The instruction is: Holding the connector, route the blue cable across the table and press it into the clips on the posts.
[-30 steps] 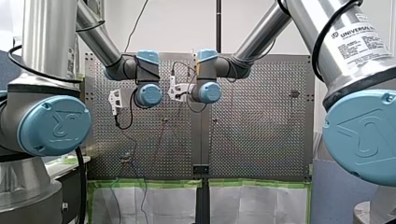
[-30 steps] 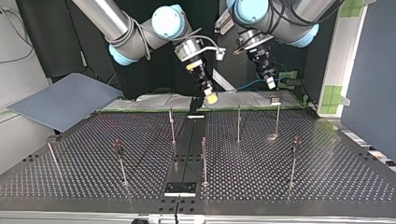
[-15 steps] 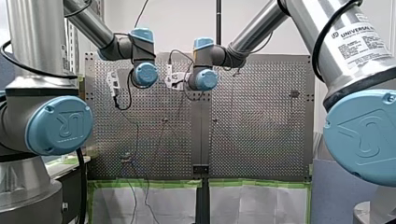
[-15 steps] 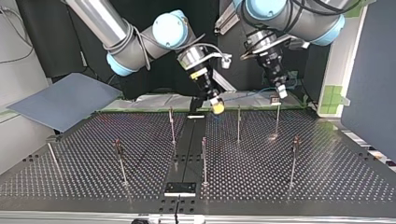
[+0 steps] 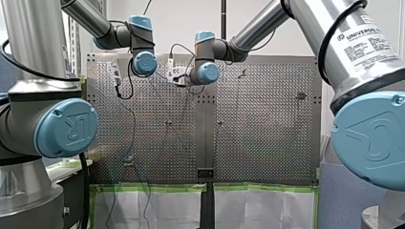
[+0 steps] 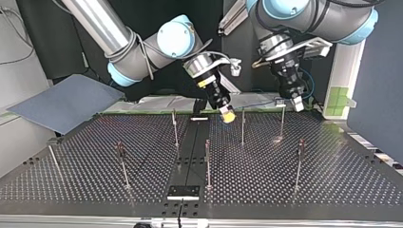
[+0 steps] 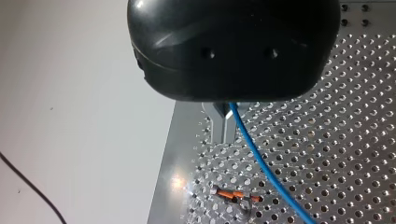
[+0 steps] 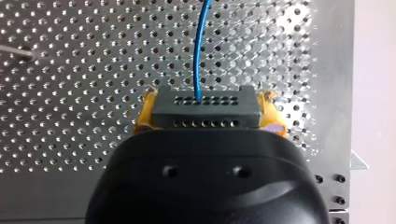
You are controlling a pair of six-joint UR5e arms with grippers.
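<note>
In the right wrist view my right gripper (image 8: 206,111) has its yellow pads shut on a dark grey connector (image 8: 205,116). The blue cable (image 8: 201,46) runs straight out of it over the perforated table. In the left wrist view my left gripper (image 7: 226,116) is shut on the blue cable (image 7: 261,163), which trails away under it past an orange-tipped clip post (image 7: 233,195). In the top view my right gripper (image 6: 228,115) hangs near the table's far edge by a post (image 6: 243,126). My left gripper (image 6: 297,102) hangs above another post (image 6: 282,118).
Several thin upright posts stand across the perforated table (image 6: 332,180), among them one (image 6: 207,164) near the middle and one (image 6: 122,164) at the top view's left. A grey board (image 6: 66,102) lies beyond the table's left corner. A black plate (image 6: 183,191) sits at the near edge.
Both arms have reached further out over the table. In the top view my right gripper moved down and to the right with the connector, and my left gripper moved right and lower.
</note>
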